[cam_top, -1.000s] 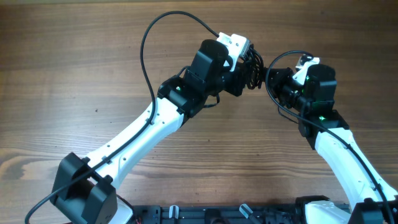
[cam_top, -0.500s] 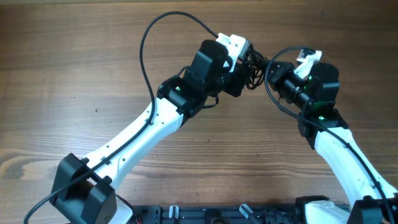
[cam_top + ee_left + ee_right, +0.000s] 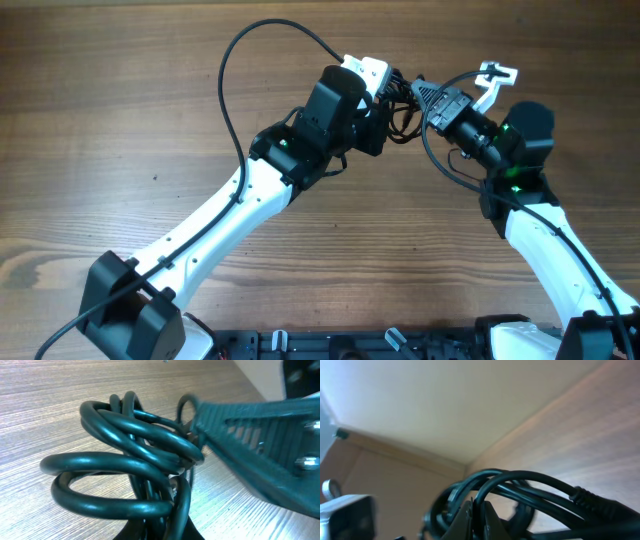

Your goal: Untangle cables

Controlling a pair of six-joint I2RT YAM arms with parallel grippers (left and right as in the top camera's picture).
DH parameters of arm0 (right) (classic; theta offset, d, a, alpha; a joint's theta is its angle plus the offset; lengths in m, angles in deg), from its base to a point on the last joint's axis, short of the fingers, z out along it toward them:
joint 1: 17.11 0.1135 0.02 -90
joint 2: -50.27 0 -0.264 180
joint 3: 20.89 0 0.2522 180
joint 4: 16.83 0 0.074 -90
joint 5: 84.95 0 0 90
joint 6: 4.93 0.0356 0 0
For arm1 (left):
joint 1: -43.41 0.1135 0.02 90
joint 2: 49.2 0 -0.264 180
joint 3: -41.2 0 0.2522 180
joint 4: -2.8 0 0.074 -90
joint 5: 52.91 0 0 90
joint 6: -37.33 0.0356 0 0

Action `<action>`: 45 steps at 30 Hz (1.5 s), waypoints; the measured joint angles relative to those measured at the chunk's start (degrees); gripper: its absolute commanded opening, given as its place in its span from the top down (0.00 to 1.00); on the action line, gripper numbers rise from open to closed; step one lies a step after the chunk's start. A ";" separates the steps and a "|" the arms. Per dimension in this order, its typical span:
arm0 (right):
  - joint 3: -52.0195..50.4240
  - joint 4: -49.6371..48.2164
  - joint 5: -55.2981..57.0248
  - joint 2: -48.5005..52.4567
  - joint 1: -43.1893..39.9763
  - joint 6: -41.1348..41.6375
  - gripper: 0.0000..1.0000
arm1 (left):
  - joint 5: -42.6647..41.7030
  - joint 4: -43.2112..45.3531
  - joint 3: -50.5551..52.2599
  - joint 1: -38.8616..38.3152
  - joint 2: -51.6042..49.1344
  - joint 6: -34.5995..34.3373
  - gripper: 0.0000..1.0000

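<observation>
Between the facing fingers, the cables [image 3: 405,110] are hanging knotted.
Left fingers [image 3: 386,88] and right fingers [image 3: 432,95] are both clamping the knot from opposite sides, strands stretching across.

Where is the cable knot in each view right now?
Overhead: cable knot in the upper part, just right of middle.
Left wrist: fills the centre and left.
Right wrist: bottom centre.
Shared landmark: the wooden table.
</observation>
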 measured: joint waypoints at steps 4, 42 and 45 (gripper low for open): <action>-0.07 -5.18 -2.56 0.00 0.02 0.02 0.96 | 0.33 -1.16 -0.11 0.00 0.04 0.00 0.96; 0.07 15.82 -5.01 0.00 0.24 -4.79 0.24 | 10.99 -2.47 -0.13 2.62 0.04 -11.47 0.96; 0.07 17.46 -3.56 0.00 0.24 -4.98 0.23 | 10.99 -2.49 -0.13 4.33 0.04 -14.12 0.96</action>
